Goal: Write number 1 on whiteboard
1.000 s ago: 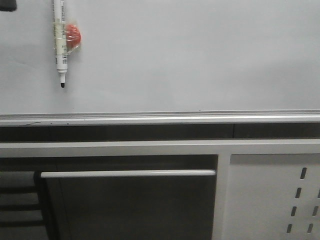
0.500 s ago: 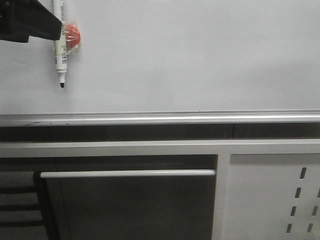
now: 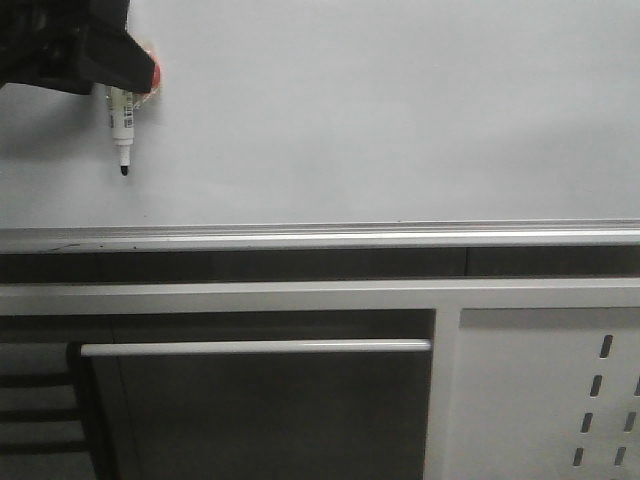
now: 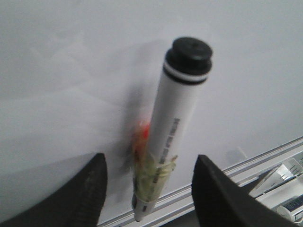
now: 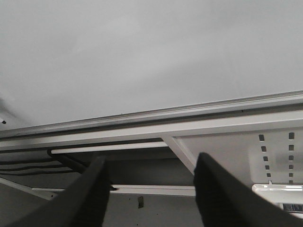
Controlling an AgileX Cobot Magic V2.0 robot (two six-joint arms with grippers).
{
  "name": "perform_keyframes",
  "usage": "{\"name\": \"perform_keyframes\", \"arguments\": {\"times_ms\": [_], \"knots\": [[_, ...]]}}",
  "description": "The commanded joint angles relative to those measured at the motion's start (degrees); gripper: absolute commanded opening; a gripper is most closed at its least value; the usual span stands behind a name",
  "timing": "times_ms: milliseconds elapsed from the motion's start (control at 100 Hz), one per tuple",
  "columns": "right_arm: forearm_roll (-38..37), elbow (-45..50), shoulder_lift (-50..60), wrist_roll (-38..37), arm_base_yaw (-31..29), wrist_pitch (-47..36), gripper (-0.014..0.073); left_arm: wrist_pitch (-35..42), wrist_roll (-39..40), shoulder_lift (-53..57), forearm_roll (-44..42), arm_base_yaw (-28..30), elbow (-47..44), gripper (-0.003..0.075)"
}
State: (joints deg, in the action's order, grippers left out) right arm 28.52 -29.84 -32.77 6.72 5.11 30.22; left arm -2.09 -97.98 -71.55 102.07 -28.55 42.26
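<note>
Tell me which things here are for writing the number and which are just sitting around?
For the job:
whiteboard, no stroke on it yet
marker pen, stuck to the board
left gripper, open around the pen

Just there:
red magnet behind the pen
slotted white panel
right gripper, open, holding nothing

- The large pale grey-white glossy whiteboard [image 3: 380, 110] is the surface that carries things here; it fills the upper part of the front view, and a silver aluminium rail [image 3: 330, 237] runs along its lower edge.
- A white marker pen with a black tip [image 3: 122, 125] sits against the board near its upper left corner, upright, tip pointing down, well above the rail.
- In the left wrist view the same pen [image 4: 173, 127] shows a black end cap, printed text along its barrel and a yellowish band of tape around its lower part.
- A small red-orange piece [image 4: 142, 132] lies between pen and board, touching both.
</note>
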Motion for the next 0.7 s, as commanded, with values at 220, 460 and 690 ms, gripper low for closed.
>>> {"name": "perform_keyframes", "arguments": {"times_ms": [220,460,690], "knots": [[1.00,-2.04,-0.52,0.62,-0.08,-2.78,0.0364,-0.85,-0.56,0.01,4.07,-0.48,2.16,-0.0020],[1.00,-2.04,-0.52,0.62,-0.08,-2.49,0.0364,-1.13,-0.56,0.54,3.68,-0.48,2.16,-0.0020],[1.75,-2.04,-0.52,1.63,0.03,-1.19,0.0364,-9.95,-0.40,4.06,0.14,-0.59,2.03,-0.0020]]}}
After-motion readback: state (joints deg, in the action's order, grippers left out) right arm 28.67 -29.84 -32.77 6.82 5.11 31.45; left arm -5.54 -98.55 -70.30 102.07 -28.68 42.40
